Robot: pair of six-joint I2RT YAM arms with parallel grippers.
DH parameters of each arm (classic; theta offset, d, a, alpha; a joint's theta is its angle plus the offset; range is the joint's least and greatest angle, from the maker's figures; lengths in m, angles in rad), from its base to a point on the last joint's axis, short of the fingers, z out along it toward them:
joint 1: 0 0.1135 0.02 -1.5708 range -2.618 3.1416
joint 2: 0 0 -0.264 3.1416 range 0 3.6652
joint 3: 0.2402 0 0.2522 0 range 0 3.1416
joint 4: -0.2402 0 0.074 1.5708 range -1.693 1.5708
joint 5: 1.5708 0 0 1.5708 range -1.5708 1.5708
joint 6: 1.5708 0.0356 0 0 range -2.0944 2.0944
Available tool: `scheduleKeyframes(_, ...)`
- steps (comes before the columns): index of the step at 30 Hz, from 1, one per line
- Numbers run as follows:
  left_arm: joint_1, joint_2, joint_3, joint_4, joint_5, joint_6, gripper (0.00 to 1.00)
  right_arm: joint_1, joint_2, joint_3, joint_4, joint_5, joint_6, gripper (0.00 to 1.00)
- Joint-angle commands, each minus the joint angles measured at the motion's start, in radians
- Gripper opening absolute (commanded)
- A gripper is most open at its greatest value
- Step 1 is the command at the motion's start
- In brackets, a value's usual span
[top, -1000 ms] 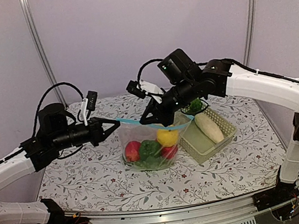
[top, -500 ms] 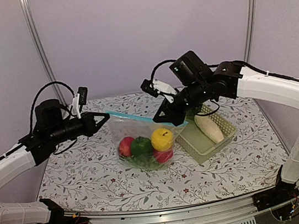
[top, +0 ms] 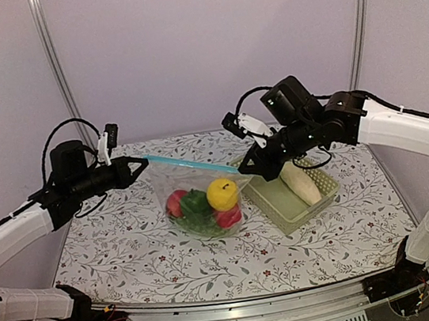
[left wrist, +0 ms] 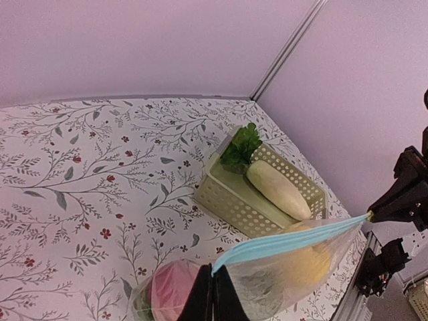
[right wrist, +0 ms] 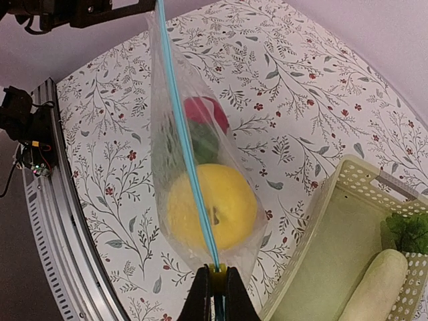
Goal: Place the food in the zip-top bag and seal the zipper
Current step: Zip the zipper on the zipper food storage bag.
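The see-through zip-top bag (top: 201,198) hangs above the table, stretched between both grippers by its light-blue zipper (top: 191,164). Inside are a yellow apple (top: 222,194), red round pieces (top: 177,203) and a green piece (top: 195,203). My left gripper (top: 141,163) is shut on the zipper's left end; in the left wrist view (left wrist: 213,294) its jaws pinch the corner. My right gripper (top: 245,167) is shut on the zipper's right end, over a small yellow slider (right wrist: 215,271). The white radish (top: 300,182) and a green leafy piece (left wrist: 241,145) lie in the basket.
A pale green lattice basket (top: 279,209) stands right of the bag on the flowered tablecloth (top: 116,254). Purple walls close in the back and sides. A metal rail (right wrist: 60,221) runs along the table's near edge.
Both grippers have pulled apart, left going left and right going right. The zipper is now drawn taut and straight, and the bag hangs at about the same height.
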Motion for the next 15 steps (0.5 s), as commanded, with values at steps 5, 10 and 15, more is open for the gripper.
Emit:
scheduleKeyframes(5, 0.075, 0.026, 0.022, 0.044, -0.094, -0.008, 0.0, -0.029, -0.072, -0.042, -0.116, 0.074, 0.031, 0.0)
scheduleKeyframes(10, 0.078, 0.05, 0.032, 0.054, -0.036, 0.006, 0.0, -0.029, -0.075, -0.041, -0.11, 0.055, 0.034, 0.02)
scheduleKeyframes(15, 0.078, 0.093, 0.072, 0.023, 0.053, 0.05, 0.52, -0.029, -0.066, -0.021, -0.068, 0.069, 0.089, 0.83)
